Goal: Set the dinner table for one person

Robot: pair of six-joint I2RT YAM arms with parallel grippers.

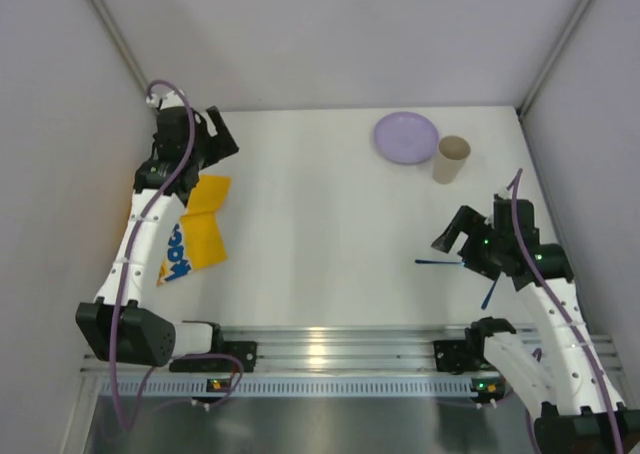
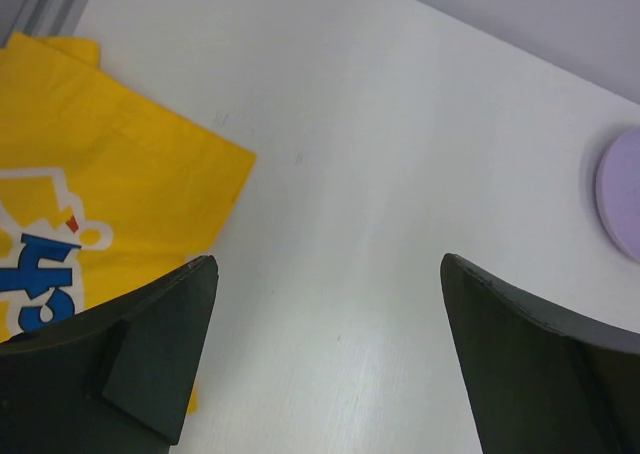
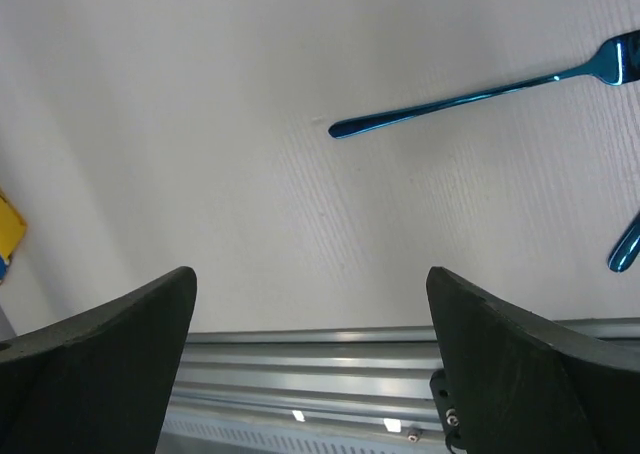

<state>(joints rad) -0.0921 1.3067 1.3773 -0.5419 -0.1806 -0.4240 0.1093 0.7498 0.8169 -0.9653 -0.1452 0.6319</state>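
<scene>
The white dinner table (image 1: 320, 204) carries a folded yellow printed mat (image 1: 203, 229) at its left, partly under my left arm. A lilac plate (image 1: 406, 136) and a tan cup (image 1: 450, 159) stand at the back right. A shiny blue fork (image 1: 438, 263) and a second blue utensil (image 1: 488, 294) lie near the right front. My left gripper (image 1: 218, 134) hovers open over bare table beside the mat (image 2: 100, 194). My right gripper (image 1: 452, 236) is open above the fork (image 3: 470, 96), holding nothing.
A ribbed silver rail (image 1: 340, 349) runs along the near edge, with both arm bases on it. Grey walls close the table in at the left, back and right. The plate's edge (image 2: 620, 194) shows at the right of the left wrist view.
</scene>
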